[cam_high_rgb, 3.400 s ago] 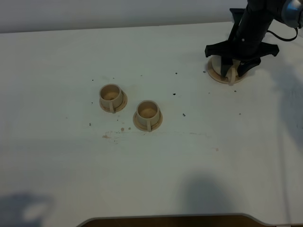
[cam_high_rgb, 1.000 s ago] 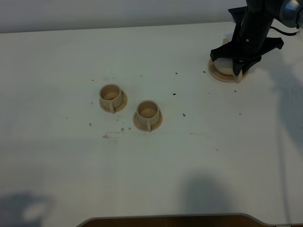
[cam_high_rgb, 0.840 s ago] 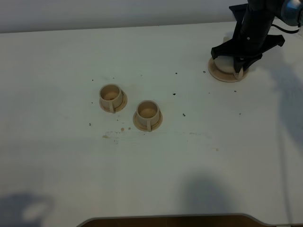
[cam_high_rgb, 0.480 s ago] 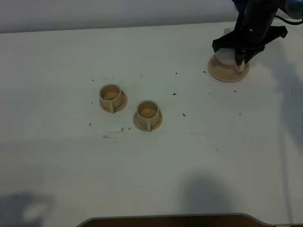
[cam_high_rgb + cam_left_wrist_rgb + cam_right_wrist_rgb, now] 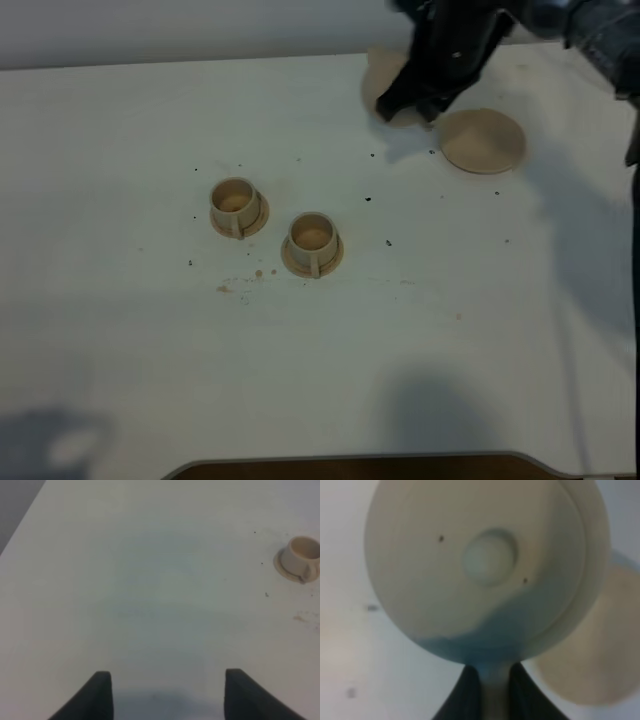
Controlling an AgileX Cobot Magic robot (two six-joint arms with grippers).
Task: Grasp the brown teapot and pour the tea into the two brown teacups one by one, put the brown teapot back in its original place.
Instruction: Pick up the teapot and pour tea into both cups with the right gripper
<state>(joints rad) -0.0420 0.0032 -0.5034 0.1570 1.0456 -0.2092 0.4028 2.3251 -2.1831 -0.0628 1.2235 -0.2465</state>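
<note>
While my right gripper [image 5: 490,682] clamps the brown teapot [image 5: 383,85] by its handle, the pot hangs above the worktop [image 5: 450,330] near its far edge, beside the bare saucer [image 5: 483,140]. My left gripper [image 5: 170,695] hangs spread open.

Looked all over, zero readable text, logos or numbers. Just plain blank surfaces on the brown teapot [image 5: 445,580], left teacup [image 5: 235,203], right teacup [image 5: 312,238], big saucer [image 5: 484,140] and counter [image 5: 300,380].
</note>
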